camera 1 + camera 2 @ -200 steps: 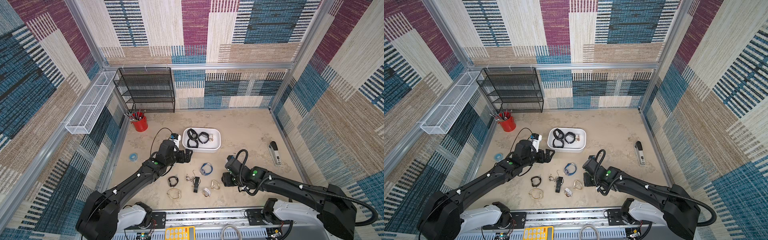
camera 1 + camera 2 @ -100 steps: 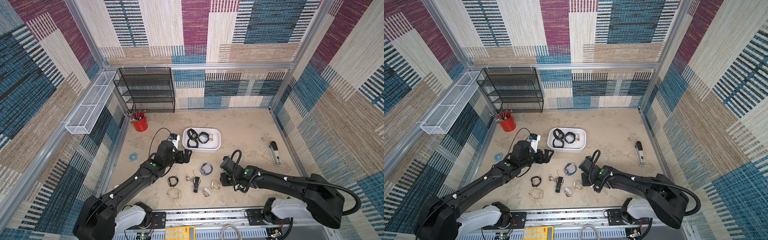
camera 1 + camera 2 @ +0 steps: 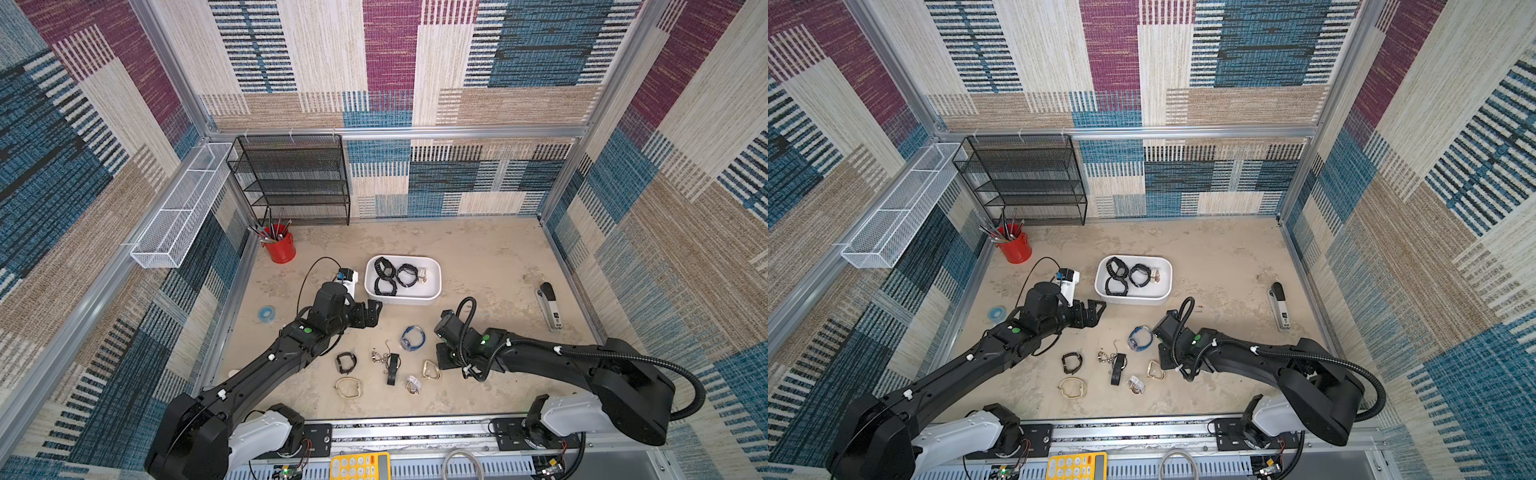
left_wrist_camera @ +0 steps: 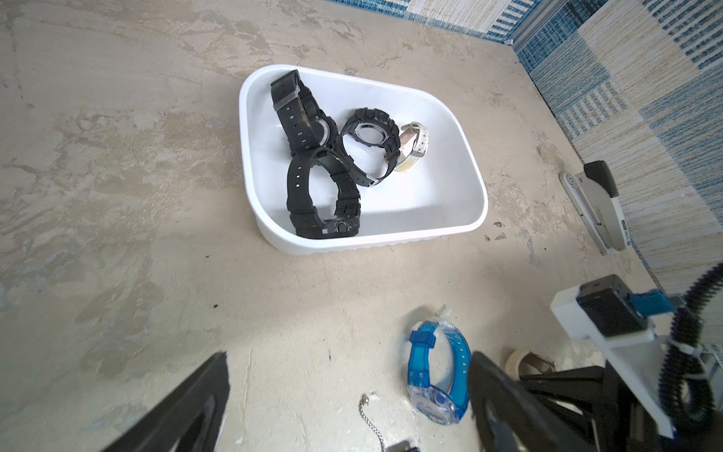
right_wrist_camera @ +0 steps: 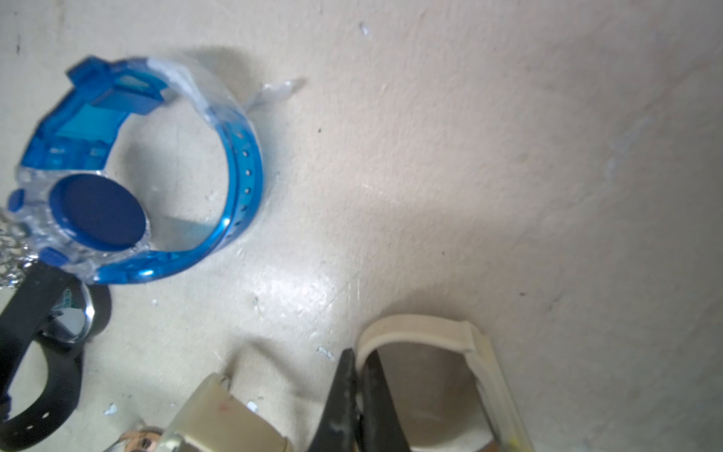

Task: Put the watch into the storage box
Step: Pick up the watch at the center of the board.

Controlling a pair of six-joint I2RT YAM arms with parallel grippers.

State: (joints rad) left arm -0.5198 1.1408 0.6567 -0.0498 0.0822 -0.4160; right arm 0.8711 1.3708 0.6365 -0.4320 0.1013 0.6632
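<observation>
**Right arm gripping a watch for transfer to the box**

The right gripper (image 5: pixel 359 358), low over the table (image 3: pixel 478 257), has its jaws pinched together on the strap of the cream watch (image 5: pixel 430 330). That watch lies on the table, well short of the storage box (image 3: pixel 402 300) (four watches (image 4: pixel 367 133) already inside). The left gripper (image 3: pixel 371 312) hangs wide apart and empty beside the box's near corner. Good practice: lift straight up before travelling, clear the blue watch (image 5: pixel 238 168) and the rim, then release low over the box's bare half.
</observation>
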